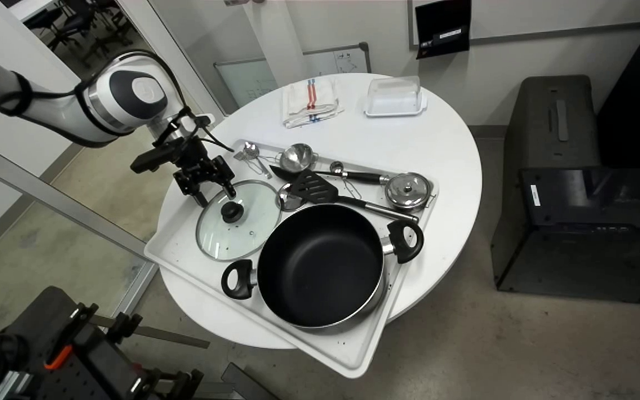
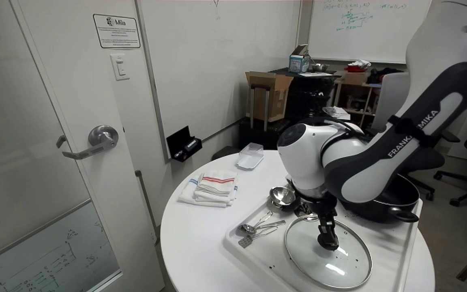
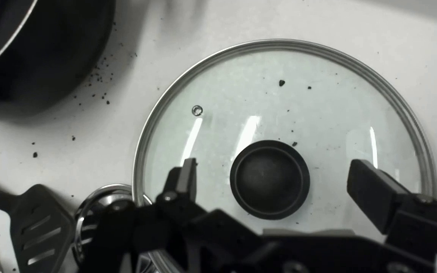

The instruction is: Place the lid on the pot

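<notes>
The lid [image 1: 250, 230], round clear glass with a metal rim and a black central knob, lies flat on a white tray. It also shows in an exterior view [image 2: 314, 265] and in the wrist view [image 3: 317, 102]. My gripper [image 1: 218, 198] is open and empty, over the knob. In the wrist view the fingers [image 3: 272, 163] stand apart on either side of the knob, with gaps to both. The pot [image 1: 323, 266], black and wide with two loop handles, stands uncovered beside the lid. The arm partly hides the pot [image 2: 373, 211] in an exterior view. The wrist view shows only part of the pot [image 3: 70, 45].
The tray [image 1: 178, 239] sits on a round white table [image 1: 453, 166]. A black slotted spatula [image 1: 313, 188], a steel bowl [image 1: 296, 157] and a small lidded steel pot [image 1: 409, 191] lie beyond the black pot. Folded towels [image 1: 309, 103] and a clear-topped dish [image 1: 395, 97] stand at the table's far side.
</notes>
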Controlling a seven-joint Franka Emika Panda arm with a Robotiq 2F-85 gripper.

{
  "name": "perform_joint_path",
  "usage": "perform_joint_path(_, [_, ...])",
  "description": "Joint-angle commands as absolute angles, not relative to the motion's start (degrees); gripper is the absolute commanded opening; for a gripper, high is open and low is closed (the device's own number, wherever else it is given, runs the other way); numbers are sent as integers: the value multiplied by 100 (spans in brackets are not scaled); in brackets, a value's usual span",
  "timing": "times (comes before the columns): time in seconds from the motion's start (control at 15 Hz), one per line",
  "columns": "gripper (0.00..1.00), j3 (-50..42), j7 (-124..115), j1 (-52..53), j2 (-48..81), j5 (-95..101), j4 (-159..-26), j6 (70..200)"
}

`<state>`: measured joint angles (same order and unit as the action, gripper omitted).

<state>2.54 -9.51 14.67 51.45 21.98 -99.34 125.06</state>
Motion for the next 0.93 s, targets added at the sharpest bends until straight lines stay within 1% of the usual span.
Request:
perform_joint_path(0.0, [100, 160, -645, 1515, 5416, 2183, -9690, 12614])
perform_joint_path(0.87, [100, 225, -424, 1337, 5769, 1872, -9414, 12848])
